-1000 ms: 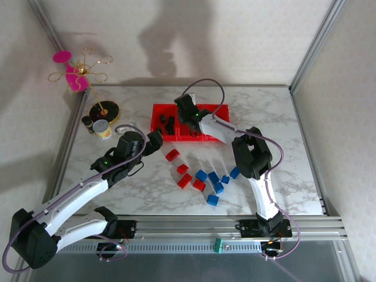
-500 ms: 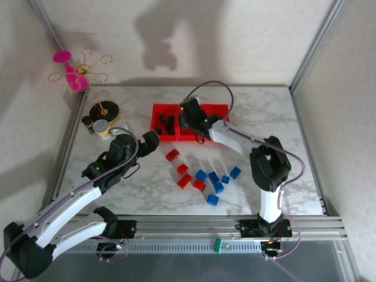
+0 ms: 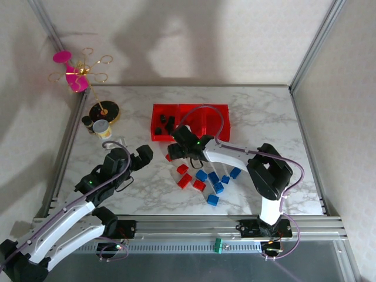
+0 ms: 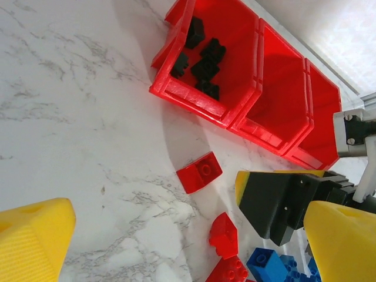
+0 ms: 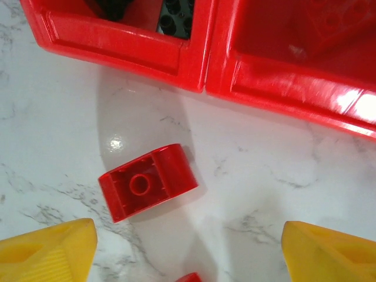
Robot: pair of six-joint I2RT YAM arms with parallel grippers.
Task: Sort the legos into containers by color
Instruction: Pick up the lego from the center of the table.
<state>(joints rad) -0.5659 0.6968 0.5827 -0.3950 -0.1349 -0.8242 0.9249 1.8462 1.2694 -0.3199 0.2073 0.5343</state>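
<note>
The right gripper (image 5: 188, 254) hangs low over the marble table (image 3: 264, 117), just in front of the containers (image 3: 218, 120). Its yellow fingertips (image 5: 50, 252) are spread wide and hold nothing. Just ahead of them one red brick (image 5: 147, 182) lies on the table with its hollow underside turned up, close to the front wall of the containers but not touching it.

The left gripper (image 4: 188, 241) is also fully spread and empty. It is to the left of the right gripper, over bare table, and it faces the same red brick.

The left compartment holds several black bricks (image 4: 205, 67). In the compartment next to it, the right wrist view shows a red piece (image 5: 335, 23).

More red bricks (image 3: 185, 180) lie loose on the table, nearer to the arm bases. The blue bricks (image 3: 214, 177) are scattered just to the right of them, all outside the containers.
</note>
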